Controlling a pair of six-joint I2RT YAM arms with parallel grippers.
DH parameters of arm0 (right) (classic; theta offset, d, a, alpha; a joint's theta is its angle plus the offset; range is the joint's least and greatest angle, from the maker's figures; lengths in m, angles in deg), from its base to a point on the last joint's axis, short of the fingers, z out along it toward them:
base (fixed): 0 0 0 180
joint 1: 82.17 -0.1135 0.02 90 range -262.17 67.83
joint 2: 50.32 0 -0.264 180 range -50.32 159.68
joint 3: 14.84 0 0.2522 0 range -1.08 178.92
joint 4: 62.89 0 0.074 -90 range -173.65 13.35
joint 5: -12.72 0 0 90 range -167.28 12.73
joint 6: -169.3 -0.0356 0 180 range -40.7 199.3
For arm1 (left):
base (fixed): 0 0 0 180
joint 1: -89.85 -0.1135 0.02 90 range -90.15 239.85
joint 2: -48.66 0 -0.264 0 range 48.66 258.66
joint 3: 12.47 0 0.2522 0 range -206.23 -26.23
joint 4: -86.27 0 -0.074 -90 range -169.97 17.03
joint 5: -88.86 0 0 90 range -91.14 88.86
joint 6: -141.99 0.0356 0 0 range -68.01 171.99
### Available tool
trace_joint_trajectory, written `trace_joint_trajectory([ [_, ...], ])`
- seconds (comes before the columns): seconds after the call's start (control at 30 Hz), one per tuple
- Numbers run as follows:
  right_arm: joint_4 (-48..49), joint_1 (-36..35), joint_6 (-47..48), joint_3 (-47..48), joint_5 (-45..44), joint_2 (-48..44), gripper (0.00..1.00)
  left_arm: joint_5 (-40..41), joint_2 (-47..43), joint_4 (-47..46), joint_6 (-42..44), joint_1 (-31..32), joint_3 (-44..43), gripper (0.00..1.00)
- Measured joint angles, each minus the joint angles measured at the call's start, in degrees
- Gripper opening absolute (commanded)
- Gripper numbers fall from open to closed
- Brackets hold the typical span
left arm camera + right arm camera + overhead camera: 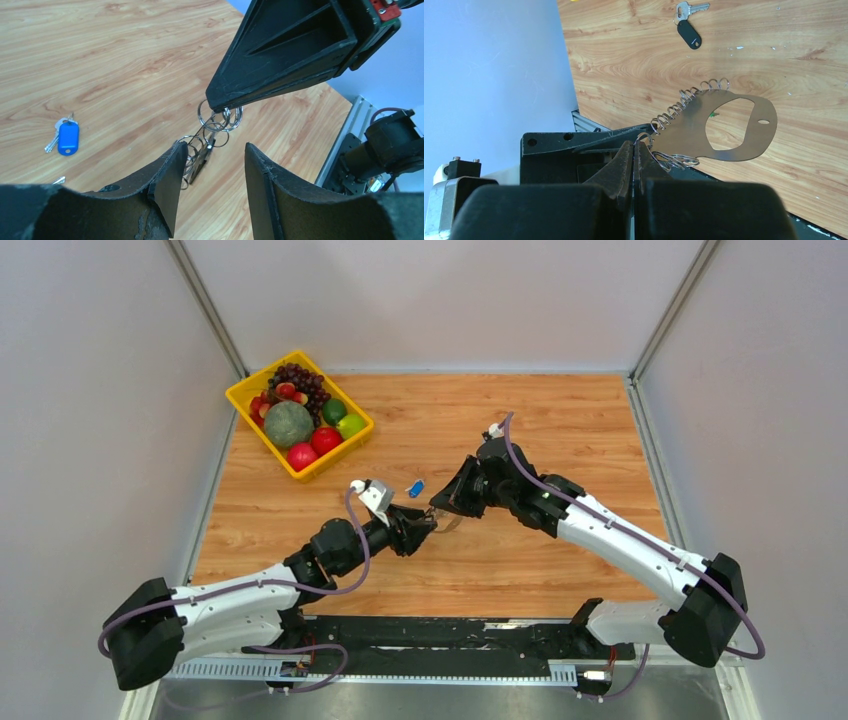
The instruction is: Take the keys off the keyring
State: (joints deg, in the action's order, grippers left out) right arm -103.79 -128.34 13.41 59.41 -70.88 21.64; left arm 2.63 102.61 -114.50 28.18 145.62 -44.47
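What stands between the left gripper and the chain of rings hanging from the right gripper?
Nothing visible: the chain of split rings hangs from the shut right gripper just ahead of the open left gripper.

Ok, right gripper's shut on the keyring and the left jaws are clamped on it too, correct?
No. The jaws of the left gripper stand open around the keyring, as the left wrist view shows; the right gripper is shut on it.

Bright, even overhead light; soft, faint shadows.
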Motion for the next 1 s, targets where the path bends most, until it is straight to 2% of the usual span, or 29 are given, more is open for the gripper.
trace_joint_trajectory([
  [0.17, 0.0, 0.1, 0.1, 0.0, 0.5, 0.0, 0.00, 1.3, 0.1, 0.0, 0.9, 0.0, 0.7, 0.61],
  [0.27, 0.0, 0.1, 0.2, 0.0, 0.8, 0.0, 0.00, 1.4, 0.7, -0.1, 1.3, 0.0, 0.7, 0.58],
  [0.33, 0.0, 0.1, 0.2, 0.0, 1.0, 0.0, 0.00, 1.4, 1.3, -0.1, 1.5, 0.0, 0.7, 0.47],
  [0.43, 0.0, 0.1, 0.2, 0.0, 1.2, 0.0, 0.00, 1.5, 2.3, 0.0, 1.9, 0.0, 0.7, 0.17],
  [0.5, 0.0, 0.2, 0.2, 0.0, 1.2, 0.0, 0.00, 1.5, 2.7, 0.1, 2.2, 0.0, 0.7, 0.09],
  [0.83, 0.1, 1.6, 1.1, -0.5, 1.8, -0.2, 0.00, 1.1, -1.2, 5.4, 2.9, 0.0, 0.1, 0.02],
  [1.0, 0.0, 2.8, 4.4, -1.6, 5.8, -0.4, 0.00, 1.6, -4.0, 10.4, 3.3, 0.0, -0.6, 0.00],
])
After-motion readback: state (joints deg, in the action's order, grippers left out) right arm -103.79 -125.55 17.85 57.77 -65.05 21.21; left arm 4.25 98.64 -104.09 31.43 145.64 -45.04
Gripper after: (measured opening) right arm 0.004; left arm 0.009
